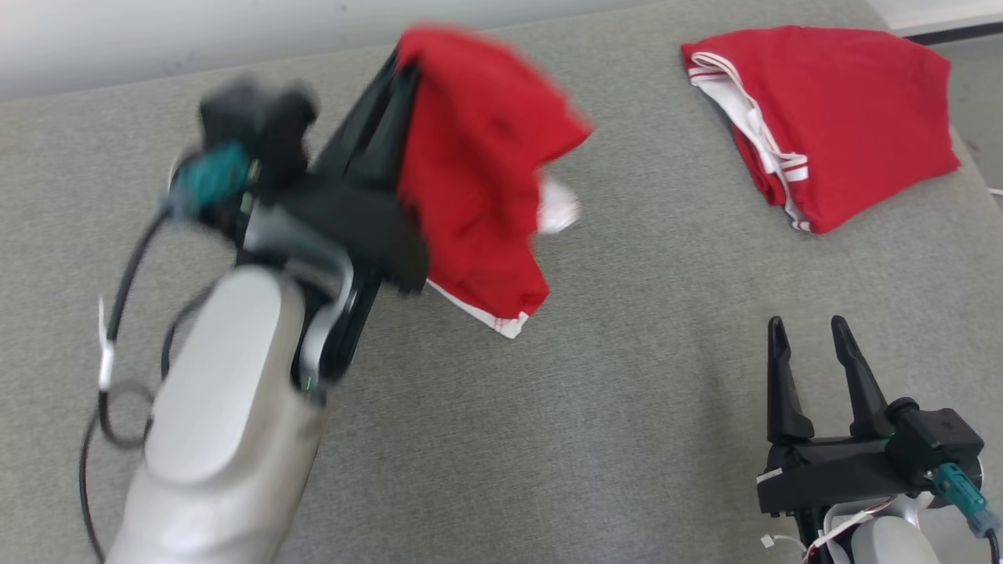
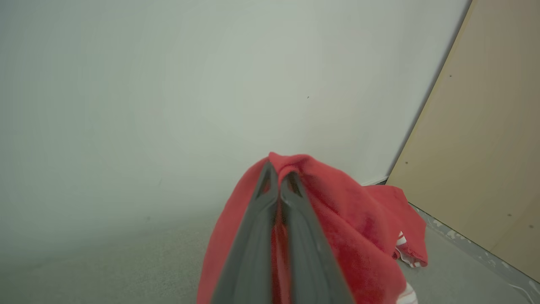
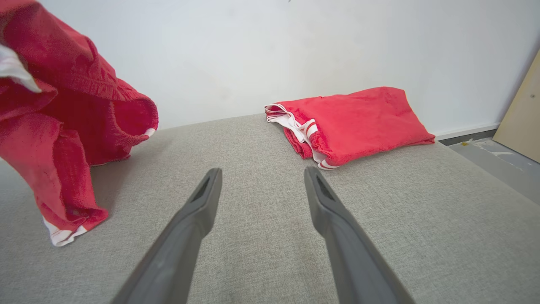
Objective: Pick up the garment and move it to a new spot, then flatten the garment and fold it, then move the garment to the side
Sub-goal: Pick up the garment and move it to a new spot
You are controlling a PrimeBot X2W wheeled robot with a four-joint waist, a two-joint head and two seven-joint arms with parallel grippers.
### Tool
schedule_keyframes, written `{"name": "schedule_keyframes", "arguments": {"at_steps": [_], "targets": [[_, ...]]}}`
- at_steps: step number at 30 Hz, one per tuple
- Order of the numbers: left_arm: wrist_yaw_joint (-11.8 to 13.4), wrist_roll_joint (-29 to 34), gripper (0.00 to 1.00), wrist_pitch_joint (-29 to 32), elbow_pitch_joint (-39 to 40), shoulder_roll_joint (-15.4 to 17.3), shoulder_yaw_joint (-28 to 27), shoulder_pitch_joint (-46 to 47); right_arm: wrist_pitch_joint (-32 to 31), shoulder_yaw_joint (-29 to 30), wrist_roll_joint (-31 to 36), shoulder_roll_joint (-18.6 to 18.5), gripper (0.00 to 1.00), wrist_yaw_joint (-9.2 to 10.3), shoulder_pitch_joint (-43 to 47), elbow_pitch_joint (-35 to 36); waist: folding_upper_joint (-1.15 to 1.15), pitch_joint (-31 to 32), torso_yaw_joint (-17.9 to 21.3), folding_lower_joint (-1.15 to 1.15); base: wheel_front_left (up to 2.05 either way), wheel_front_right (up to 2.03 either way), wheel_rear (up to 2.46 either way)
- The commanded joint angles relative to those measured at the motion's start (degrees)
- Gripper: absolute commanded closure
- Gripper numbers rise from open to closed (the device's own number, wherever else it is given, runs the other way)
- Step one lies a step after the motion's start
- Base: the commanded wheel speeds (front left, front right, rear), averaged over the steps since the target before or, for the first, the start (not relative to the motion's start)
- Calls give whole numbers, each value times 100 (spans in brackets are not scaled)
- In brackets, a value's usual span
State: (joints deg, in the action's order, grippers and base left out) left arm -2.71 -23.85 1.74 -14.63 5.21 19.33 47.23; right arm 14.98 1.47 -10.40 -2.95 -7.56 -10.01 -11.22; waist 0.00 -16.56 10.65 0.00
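Note:
A red garment (image 1: 478, 172) with white trim hangs in the air above the grey surface, blurred by motion. My left gripper (image 1: 403, 63) is shut on its top edge; in the left wrist view the cloth (image 2: 358, 228) drapes over the closed fingers (image 2: 261, 219) of the gripper (image 2: 279, 175). In the right wrist view the same garment (image 3: 63, 126) dangles at the left, its hem close to the surface. My right gripper (image 1: 811, 329) rests at the lower right, open and holding nothing, its fingers (image 3: 202, 198) spread over bare fabric with the gripper (image 3: 261, 175) well away from the hanging garment.
A second red garment (image 1: 831, 117) with white stripes lies folded at the far right of the grey upholstered surface (image 1: 627, 407), also seen as a folded pile (image 3: 350, 122). A pale wall (image 2: 168, 105) stands behind; a tan board (image 2: 485, 147) leans at the right.

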Motion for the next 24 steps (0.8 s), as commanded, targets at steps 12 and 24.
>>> {"name": "schedule_keyframes", "arguments": {"at_steps": [12,24], "targets": [[362,-251,61,-761,-34,516,-455,-2485,26,-146,105,7,0,17,71,-104,0,60,-392,0,0,0,0],[435,13,0,-1627,443,570,-624,-3016,-58,-134,284,4,0,16,306,-35,0,707,-760,0,0,0,0]]}}
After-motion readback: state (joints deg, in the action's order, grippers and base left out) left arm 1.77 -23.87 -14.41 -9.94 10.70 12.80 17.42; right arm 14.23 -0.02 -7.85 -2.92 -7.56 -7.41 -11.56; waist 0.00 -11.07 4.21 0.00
